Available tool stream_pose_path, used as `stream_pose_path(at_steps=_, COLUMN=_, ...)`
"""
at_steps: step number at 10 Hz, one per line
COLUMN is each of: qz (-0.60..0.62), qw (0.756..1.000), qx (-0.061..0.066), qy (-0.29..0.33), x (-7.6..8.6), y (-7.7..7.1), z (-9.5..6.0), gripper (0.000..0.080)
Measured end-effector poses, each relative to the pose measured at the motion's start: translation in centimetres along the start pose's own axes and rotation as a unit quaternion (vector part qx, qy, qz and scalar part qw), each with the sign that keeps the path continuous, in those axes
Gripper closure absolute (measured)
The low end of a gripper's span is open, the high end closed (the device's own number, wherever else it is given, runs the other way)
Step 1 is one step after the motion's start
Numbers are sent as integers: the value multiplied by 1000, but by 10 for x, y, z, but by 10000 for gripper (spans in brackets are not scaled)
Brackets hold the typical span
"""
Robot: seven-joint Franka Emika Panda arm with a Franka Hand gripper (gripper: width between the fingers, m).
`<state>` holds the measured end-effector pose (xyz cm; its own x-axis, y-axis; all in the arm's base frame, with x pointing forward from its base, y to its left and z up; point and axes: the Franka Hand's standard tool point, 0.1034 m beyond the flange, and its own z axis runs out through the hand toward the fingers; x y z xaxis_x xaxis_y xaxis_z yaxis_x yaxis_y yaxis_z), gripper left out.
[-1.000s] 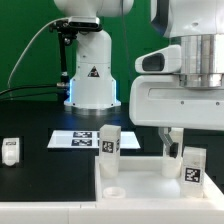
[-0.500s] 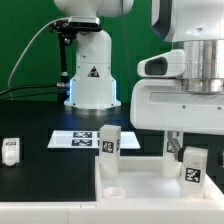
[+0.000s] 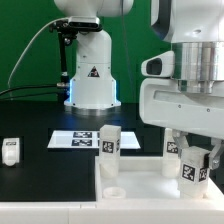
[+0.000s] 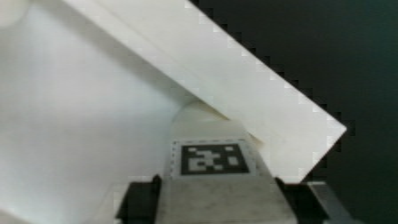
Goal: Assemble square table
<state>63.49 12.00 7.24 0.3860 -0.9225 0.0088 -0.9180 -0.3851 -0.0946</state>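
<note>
The square table's white slab (image 3: 135, 172) lies at the front of the black table, with a round corner socket (image 3: 113, 190) showing. One tagged white leg (image 3: 108, 141) stands upright at its far left corner. A second tagged leg (image 3: 193, 166) stands upright at the right side of the slab, and my gripper (image 3: 191, 150) has come down over it. In the wrist view this leg (image 4: 217, 185) fills the gap between my gripper's (image 4: 222, 205) black fingers (image 4: 143, 200), which press against both its sides. The slab's raised rim (image 4: 231, 70) runs past it.
A third loose leg (image 3: 10, 151) lies on the black table at the exterior view's far left. The marker board (image 3: 78, 138) lies behind the slab. The robot's white base (image 3: 92, 75) stands at the back, with a cable on its left.
The gripper has lowered over the right leg, and its fingers have closed in from wide open onto the leg's sides.
</note>
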Motion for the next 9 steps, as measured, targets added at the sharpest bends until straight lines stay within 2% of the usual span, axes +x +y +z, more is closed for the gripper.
stream_pose_path(at_steps=1, qz=89, qw=996, qx=13, qy=-15, x=2, y=-1, z=0, gripper=511)
stream_pose_path(at_steps=3, qz=247, qw=968, qx=29, qy=-47, x=3, y=-3, z=1, gripper=511)
stream_pose_path(at_steps=6, qz=356, qw=933, qx=24, qy=-50, x=5, y=-3, z=1, gripper=511)
stream_pose_path(at_steps=8, qz=360, qw=931, qx=23, qy=-49, x=6, y=-3, z=1, gripper=502)
stream_pose_path(at_steps=9, qz=356, qw=933, qx=22, qy=-50, x=6, y=-3, z=1, gripper=332)
